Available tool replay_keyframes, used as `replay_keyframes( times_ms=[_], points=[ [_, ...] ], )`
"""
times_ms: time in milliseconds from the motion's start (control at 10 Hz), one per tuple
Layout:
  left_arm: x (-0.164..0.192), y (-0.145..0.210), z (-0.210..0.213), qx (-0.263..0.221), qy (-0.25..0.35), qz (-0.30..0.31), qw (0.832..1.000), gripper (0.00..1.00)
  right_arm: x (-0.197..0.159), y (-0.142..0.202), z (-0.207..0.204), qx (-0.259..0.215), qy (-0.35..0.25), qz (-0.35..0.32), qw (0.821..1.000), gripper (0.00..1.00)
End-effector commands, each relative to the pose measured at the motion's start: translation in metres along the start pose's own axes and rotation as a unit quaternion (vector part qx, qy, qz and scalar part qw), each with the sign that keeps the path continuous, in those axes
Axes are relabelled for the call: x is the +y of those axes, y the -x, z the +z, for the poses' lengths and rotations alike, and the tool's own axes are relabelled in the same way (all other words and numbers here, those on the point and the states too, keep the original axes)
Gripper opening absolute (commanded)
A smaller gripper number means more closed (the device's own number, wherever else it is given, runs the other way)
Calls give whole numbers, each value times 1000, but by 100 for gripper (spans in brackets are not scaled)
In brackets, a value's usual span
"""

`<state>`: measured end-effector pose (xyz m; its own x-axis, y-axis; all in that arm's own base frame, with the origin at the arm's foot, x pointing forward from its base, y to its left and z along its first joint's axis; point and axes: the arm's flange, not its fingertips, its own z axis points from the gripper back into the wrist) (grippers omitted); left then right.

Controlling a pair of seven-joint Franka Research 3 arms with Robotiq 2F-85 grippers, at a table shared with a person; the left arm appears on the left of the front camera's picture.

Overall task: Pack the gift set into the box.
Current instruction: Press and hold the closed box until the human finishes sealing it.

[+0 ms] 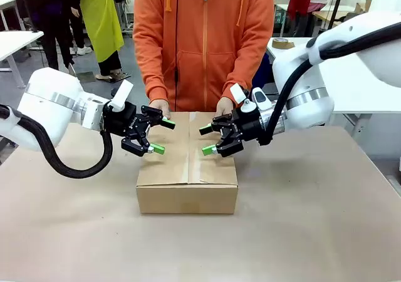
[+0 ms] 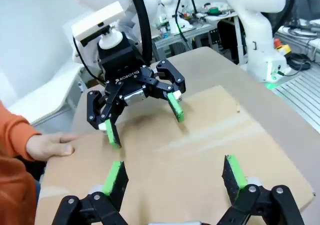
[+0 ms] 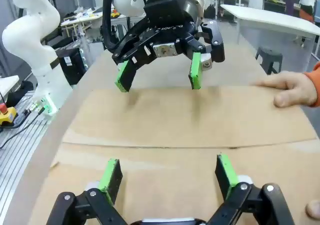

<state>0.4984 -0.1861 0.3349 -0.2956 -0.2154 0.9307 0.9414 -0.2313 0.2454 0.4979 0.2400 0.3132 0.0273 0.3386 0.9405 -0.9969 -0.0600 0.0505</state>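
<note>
Brown corrugated rectangular box [image 1: 187, 198]

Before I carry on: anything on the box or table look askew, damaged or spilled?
Nothing stands out: the box sits with flaps shut flat, the left gripper and right gripper open above it, a person's hands at its far edge.

A robotics lab, with a cluttered workbench [image 2: 192, 31], floor cables [image 2: 300, 60] and a white table [image 3: 270, 16]

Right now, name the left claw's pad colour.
Green: the left claw pads show best in the right wrist view.
</note>
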Motion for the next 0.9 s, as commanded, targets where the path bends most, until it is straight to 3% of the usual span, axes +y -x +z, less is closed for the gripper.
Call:
replay_keyframes(
  times_ms=[0, 100, 200, 400, 800],
  points=[
    [15, 12, 1, 0, -19, 45, 999, 100, -11, -11, 0, 7, -9, -11, 1000, 100],
    [19, 17, 3, -11, -55, 74, 996, 100, -12, -4, -1, 7, -15, -13, 1000, 100],
    [21, 19, 6, -19, -54, 79, 995, 100, -14, 1, -2, 5, -16, -17, 1000, 100],
    [23, 23, 5, 11, -63, 89, 994, 100, -10, 7, -3, 12, -4, -27, 1000, 100],
    [28, 30, -5, 62, -11, 111, 992, 100, -12, 17, 4, 20, 46, -26, 998, 100]
  ],
)
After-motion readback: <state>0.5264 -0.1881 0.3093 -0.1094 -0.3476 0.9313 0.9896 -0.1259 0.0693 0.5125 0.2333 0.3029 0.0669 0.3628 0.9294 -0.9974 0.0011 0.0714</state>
